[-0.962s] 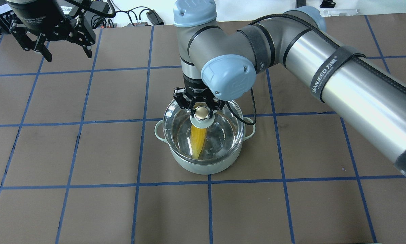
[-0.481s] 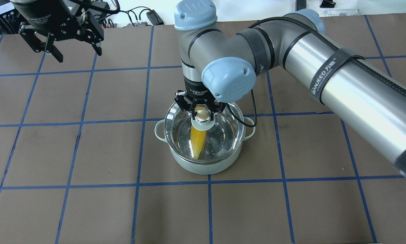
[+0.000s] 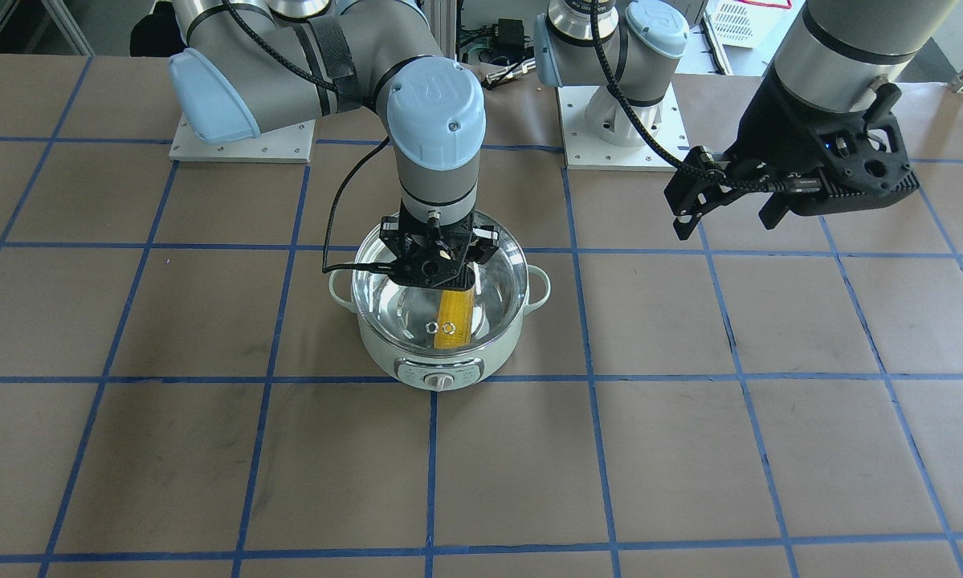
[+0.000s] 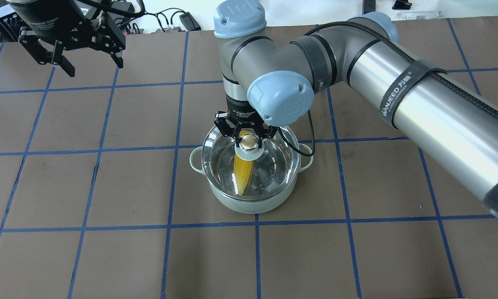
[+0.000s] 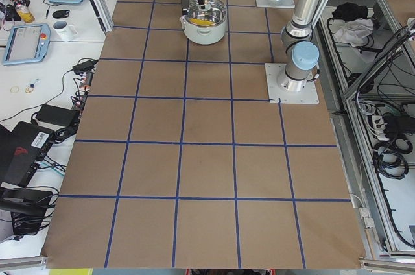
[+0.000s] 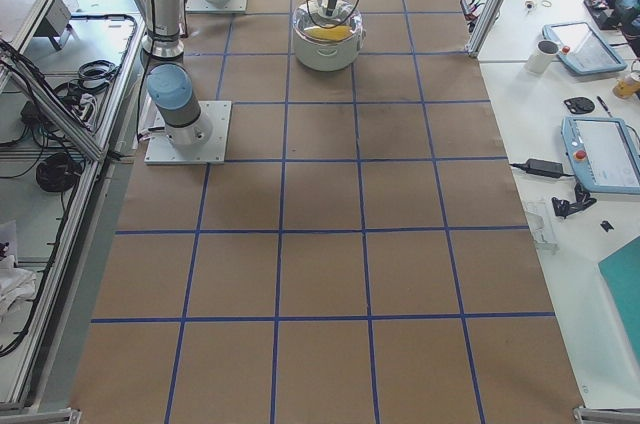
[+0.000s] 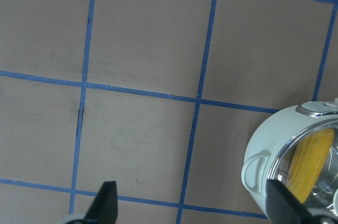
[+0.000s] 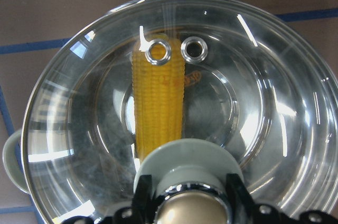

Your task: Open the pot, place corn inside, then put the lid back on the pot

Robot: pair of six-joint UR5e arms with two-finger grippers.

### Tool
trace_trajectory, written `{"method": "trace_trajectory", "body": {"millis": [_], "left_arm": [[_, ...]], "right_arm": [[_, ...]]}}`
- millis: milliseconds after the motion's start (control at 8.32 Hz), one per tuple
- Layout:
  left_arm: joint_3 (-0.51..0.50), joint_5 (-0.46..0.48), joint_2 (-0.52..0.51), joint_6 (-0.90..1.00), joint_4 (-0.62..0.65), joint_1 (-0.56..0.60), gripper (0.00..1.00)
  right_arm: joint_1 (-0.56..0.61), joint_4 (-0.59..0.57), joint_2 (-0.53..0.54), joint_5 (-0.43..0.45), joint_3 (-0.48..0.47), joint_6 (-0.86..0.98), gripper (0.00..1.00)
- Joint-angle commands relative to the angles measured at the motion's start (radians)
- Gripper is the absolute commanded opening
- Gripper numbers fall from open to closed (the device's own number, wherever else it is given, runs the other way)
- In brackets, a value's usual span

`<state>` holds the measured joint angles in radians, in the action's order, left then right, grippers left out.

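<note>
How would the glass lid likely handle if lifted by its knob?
Probably rigid and fragile: the lid is clear glass. Its smooth, rounded knob may slip in the right end effector. Held only at its centre, it might tilt.

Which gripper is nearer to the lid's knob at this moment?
Right. The right gripper clasps the knob of the lid at the pot. The left gripper hangs open above the table, well off to the robot's left of the pot.

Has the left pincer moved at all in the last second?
Yes. In the overhead view the left pincer has shifted slightly right; its fingertip now reaches the vertical blue tape line it was short of.
</note>
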<state>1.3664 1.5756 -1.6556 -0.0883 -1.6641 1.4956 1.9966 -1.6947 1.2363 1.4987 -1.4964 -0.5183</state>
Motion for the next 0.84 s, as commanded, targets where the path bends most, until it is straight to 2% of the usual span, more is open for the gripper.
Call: {"method": "trace_trajectory", "body": {"millis": [0,722], "left_arm": [[0.013,0.001,0.005,0.001,-0.002,0.000,1.00],[0.028,0.000,-0.001,0.002,0.001,0.002,1.00]], "right_arm": [[0.001,0.000,-0.001,0.000,-0.001,0.000,0.16],[0.001,-0.013,-0.003,-0.015,-0.001,0.008,0.22]]}}
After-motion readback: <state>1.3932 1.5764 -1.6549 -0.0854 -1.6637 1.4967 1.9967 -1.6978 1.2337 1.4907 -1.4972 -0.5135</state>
